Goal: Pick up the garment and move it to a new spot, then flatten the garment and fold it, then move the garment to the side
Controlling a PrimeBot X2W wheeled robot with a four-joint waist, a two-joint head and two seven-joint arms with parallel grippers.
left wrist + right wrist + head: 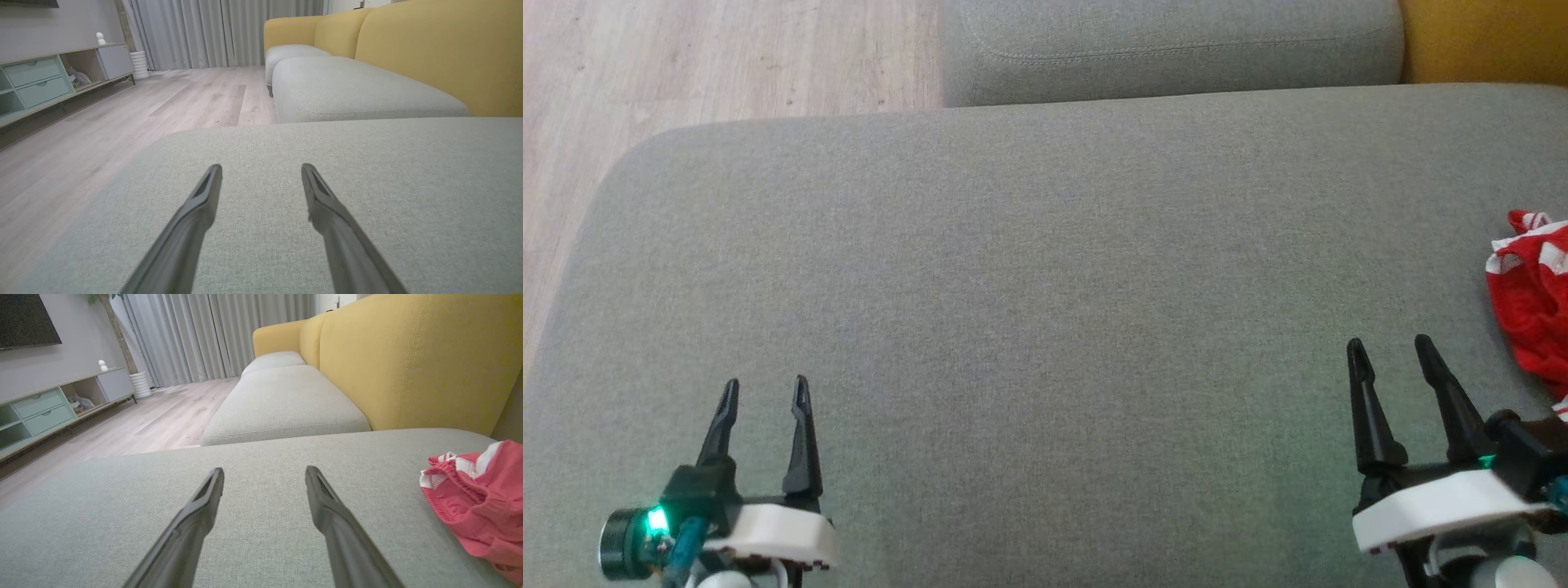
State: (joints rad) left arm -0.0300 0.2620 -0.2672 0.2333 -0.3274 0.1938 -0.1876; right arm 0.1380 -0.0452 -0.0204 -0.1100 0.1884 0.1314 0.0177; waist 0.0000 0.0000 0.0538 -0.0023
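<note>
Cushion first: the wide grey woven-fabric seat cushion (1045, 286) takes up most of your head view, and both arms sit over its near edge. The yellow upholstered backrest (408, 363) rises along the cushion's far side in your right wrist view. The pale wood-plank floor (727, 57) shows at the head view's upper left. A second grey cushion (1168, 49) butts against the big one's far edge. A low cabinet with pale green drawers (36, 81) stands across the floor by the wall.

The crumpled red garment with white stripes (1535, 302) lies on the big cushion at its right side, cut off by the head view's right edge. It's just beside your right gripper (1388, 341), to its right, and the fingers aren't touching it. That gripper's fingers are spread with nothing between them. Your left gripper (766, 382) is at lower left, well apart from the garment, fingers also spread and holding nothing.
</note>
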